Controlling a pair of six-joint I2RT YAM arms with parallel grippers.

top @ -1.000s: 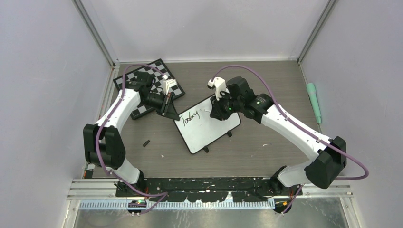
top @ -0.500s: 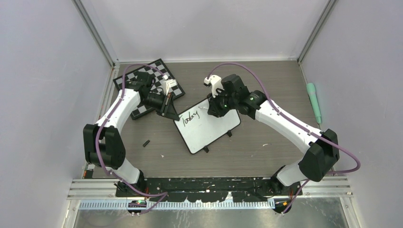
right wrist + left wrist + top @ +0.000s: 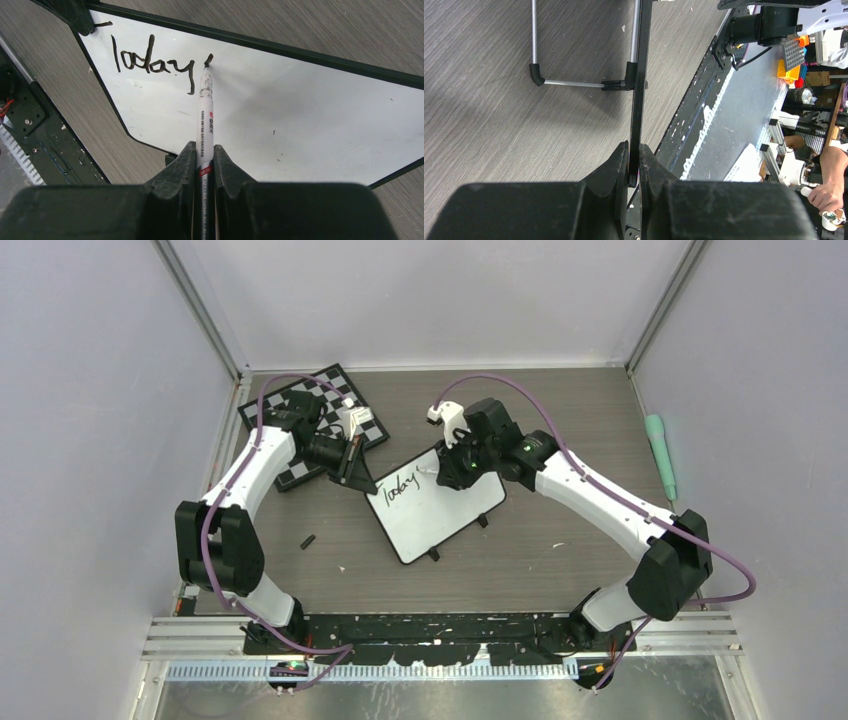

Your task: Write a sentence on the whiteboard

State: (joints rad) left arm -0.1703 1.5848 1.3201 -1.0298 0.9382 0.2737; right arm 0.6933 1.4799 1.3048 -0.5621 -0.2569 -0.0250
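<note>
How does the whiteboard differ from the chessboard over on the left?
The whiteboard is plain white with the word "Today" written on it; the chessboard is checkered. The left claw pinches the whiteboard's edge; the chessboard lies ungripped. Both are rectangular boards set askew on the table.

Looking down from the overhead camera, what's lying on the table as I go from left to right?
First the checkered chessboard → whiteboard → green stick-shaped object by the right wall.
</note>
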